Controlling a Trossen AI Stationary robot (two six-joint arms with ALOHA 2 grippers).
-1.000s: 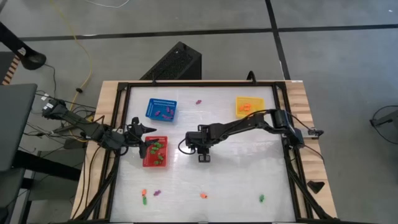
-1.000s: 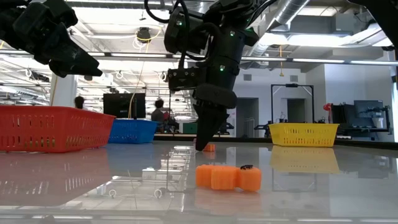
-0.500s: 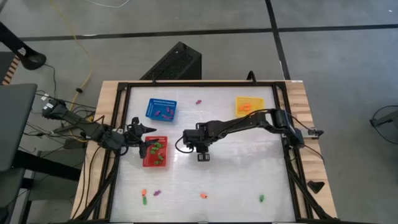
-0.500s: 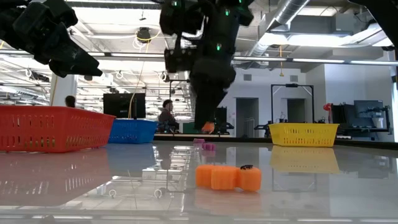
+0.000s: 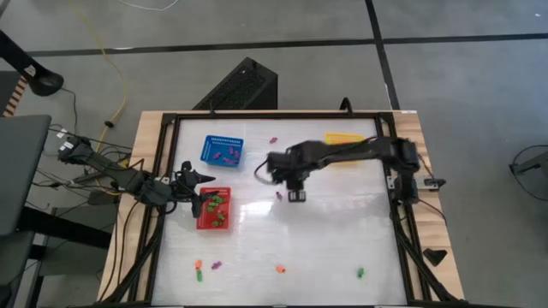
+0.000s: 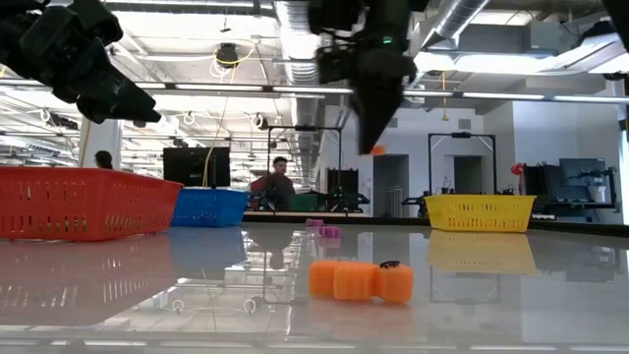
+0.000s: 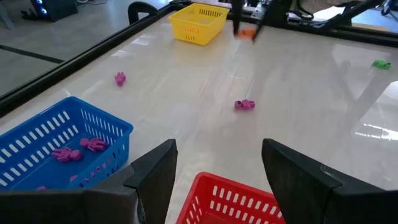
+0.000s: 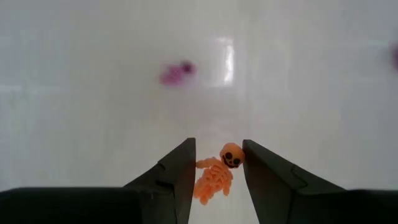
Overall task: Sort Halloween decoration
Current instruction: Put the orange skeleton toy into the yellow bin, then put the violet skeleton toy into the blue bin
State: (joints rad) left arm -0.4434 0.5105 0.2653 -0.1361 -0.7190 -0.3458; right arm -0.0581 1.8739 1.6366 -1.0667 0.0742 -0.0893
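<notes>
**Orange skeleton lifted clear of the table and carried toward the yellow basket**

An orange skeleton trinket [image 8: 217, 173] is held clamped between the fingers of the right gripper [image 5: 295, 195], which 1 second ago was down at the table near its middle and is now raised and swung toward the far side. In the low view the right gripper is seen high above the table [image 5: 325, 239] with a speck of orange at its tip. The pick appears done; the carry to the yellow basket [image 6: 480, 211] is judged to be under way, since orange pieces are already gathered there.

The left gripper [image 7: 217, 174] is held with its fingers apart, unchanged, over the far left corner of the red basket [image 5: 213, 209], where green pieces are collected. Purple pieces are seen in the blue basket [image 5: 222, 151].

Several trinkets are left loose: a purple one [image 7: 244, 104] on the table just below the carrying arm, another purple one [image 5: 274, 139] near the far edge, and a scatter of orange, purple and green pieces [image 5: 278, 269] along the near side. An orange block-shaped piece [image 6: 361, 279] lies close to the low camera. Nothing is seen between the raised gripper and the yellow basket. People are visible in the room beyond.
</notes>
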